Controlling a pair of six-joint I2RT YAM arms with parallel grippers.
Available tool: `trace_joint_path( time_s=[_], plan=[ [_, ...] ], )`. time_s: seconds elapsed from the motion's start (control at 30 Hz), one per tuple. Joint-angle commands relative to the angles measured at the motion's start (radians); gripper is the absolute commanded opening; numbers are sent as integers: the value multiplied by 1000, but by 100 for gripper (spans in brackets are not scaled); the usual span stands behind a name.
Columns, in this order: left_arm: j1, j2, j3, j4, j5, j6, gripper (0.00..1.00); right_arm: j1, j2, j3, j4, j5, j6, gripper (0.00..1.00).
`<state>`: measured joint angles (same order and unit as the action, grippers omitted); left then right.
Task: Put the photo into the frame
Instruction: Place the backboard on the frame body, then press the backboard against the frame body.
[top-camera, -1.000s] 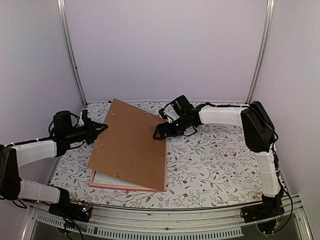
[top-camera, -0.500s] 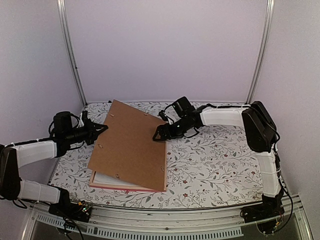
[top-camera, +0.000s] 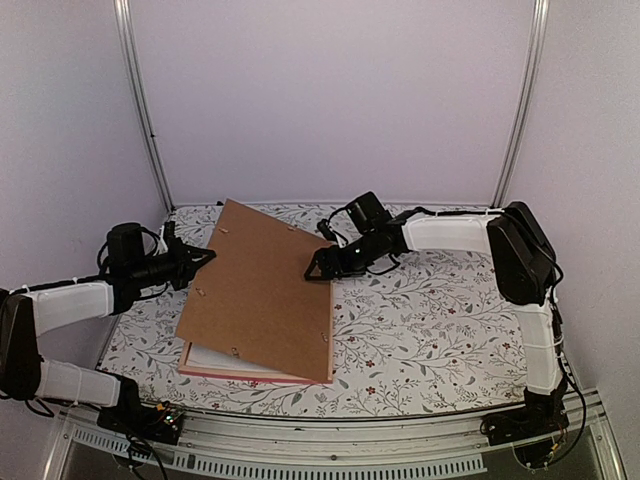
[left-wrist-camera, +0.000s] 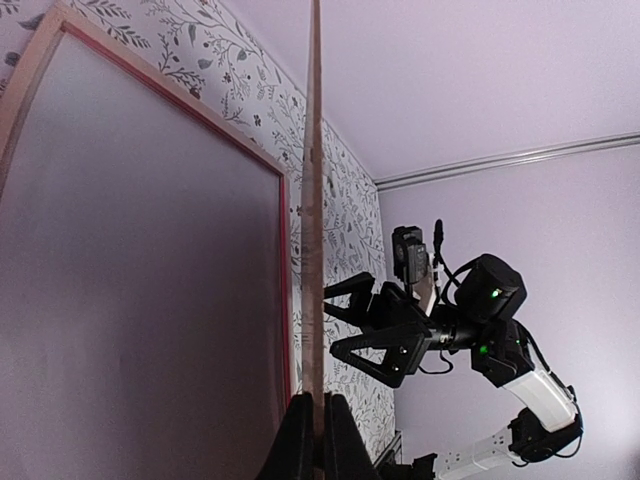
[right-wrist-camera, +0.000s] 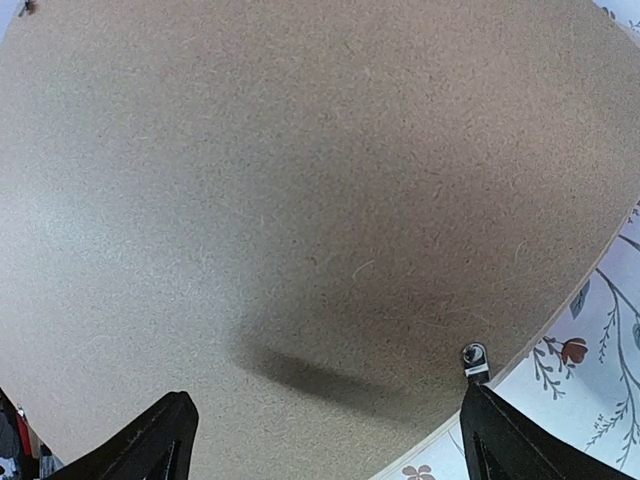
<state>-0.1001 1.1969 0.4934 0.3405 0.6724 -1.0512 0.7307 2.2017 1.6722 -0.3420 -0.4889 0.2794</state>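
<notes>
Floral tabletop (top-camera: 450, 330): my left claw (top-camera: 207, 254) pinches tilted flat brown backing board (top-camera: 262, 290) above thin pink frame (top-camera: 240, 374); right claw (top-camera: 318, 268) gapes beside board.

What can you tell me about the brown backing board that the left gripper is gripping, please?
The backing board is a thin, flat, brown rectangle that looks like pressed fibreboard, with small metal tabs along its edges. It lies tilted over the pink frame, its left side lifted and its near right corner low, seemingly on the frame. The left gripper is shut on its left edge. The right gripper hangs open at its right edge; whether it touches cannot be told.
</notes>
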Motion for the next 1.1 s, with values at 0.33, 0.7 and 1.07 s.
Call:
trace_joint_path(
  time_s=[0.33,0.7,1.07],
  plan=[
    [-9,-12,-3,92,20,-18,0,-3,-59,-20,27,-20,22,94],
    [-8,-18,-9,94,24,-21,0,-4,-56,14,38,27,11,96],
    [-9,-25,-9,94,26,-24,0,-14,17,69,39,22,4,96]
  ],
)
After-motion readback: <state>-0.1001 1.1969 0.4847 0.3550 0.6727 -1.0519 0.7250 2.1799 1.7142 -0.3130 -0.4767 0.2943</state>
